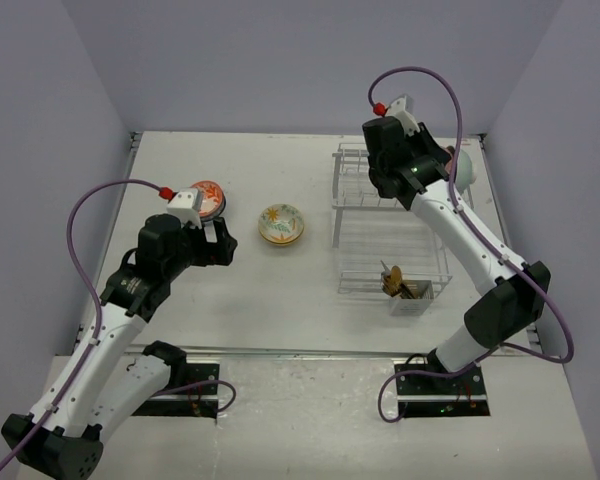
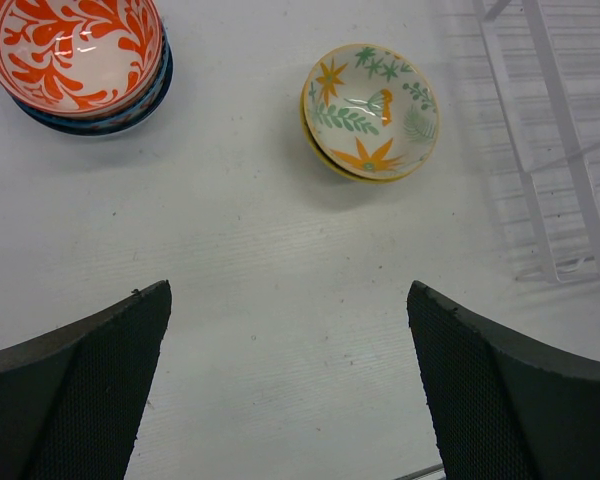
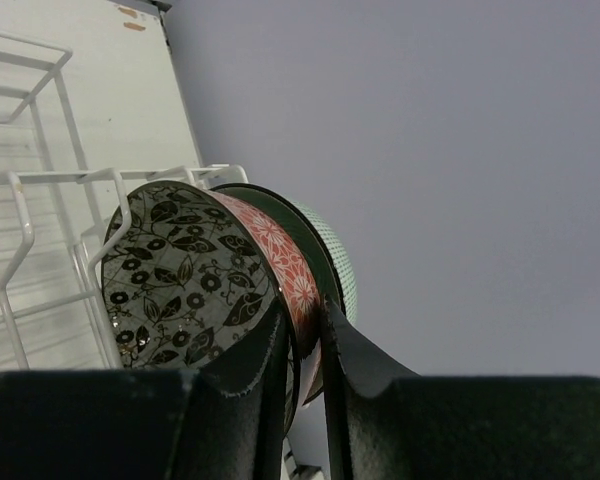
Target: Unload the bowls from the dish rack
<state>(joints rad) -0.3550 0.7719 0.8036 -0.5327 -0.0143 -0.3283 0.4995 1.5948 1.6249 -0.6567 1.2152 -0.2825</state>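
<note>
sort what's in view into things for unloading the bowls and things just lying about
For the job:
- dish rack
- red-orange bowl nested in blue bowl
- yellow bowl
- in the rack: pink bowl with a leaf-patterned inside, teal bowl
- right gripper, pinching the pink bowl
- left gripper, open

Lying about:
- cutlery caddy with utensils

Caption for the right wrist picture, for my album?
Right gripper pinches the pink bowl, dark and leafy inside, standing next to a teal bowl in the dish rack.

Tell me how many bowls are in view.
5. On the table: a red-orange bowl stacked on a blue bowl, and a yellow bowl. In the dish rack: a red-patterned bowl with a dark leaf-patterned inside, a pale teal bowl. Others may be nested unseen.
</note>
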